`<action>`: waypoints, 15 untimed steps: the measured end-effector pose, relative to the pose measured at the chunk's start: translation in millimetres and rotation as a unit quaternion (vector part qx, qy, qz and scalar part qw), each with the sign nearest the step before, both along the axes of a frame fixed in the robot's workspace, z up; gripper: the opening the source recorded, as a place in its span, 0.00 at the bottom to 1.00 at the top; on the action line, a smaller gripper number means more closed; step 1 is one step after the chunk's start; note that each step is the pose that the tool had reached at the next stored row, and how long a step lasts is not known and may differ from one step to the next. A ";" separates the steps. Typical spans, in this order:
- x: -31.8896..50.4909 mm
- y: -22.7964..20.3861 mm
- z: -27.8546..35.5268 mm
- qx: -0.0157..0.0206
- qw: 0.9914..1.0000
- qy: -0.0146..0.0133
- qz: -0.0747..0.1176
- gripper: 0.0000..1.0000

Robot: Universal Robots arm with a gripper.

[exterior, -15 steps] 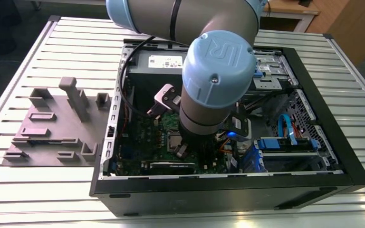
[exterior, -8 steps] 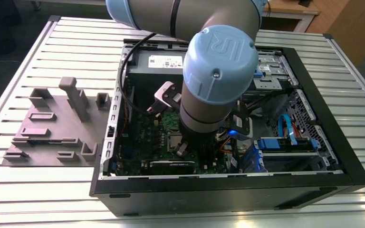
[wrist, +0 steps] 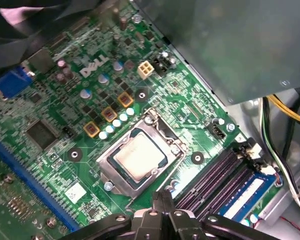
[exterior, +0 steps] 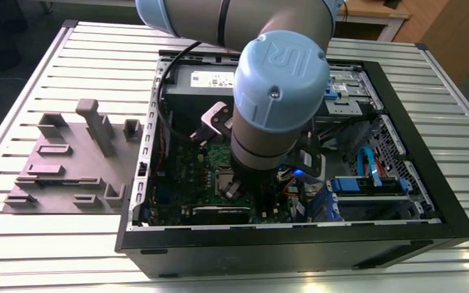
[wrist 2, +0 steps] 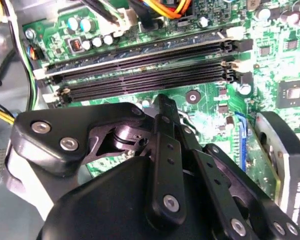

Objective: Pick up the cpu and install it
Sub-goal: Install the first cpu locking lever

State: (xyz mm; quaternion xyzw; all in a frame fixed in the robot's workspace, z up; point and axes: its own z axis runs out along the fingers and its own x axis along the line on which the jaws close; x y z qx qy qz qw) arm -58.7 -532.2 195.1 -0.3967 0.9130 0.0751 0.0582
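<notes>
First wrist view: the cpu [wrist: 139, 156] lies flat in its socket frame [wrist: 112, 177] on the green motherboard [wrist: 50, 165], just beyond the gripper [wrist: 162, 202], whose fingers [wrist: 157, 210] are pressed together and hold nothing. Seen from the exterior view, the arm [exterior: 279, 91] stands upright, reaching straight down into the open computer case [exterior: 430, 183] on the slatted surface [exterior: 47, 244].
</notes>
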 end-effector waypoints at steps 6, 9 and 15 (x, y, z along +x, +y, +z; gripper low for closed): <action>-0.8 5.1 -0.1 0.000 1.000 0.000 -0.007 0.10; -0.8 6.0 0.5 -0.001 1.000 0.000 -0.010 0.10; -0.8 7.7 5.7 -0.001 1.000 0.000 -0.016 0.10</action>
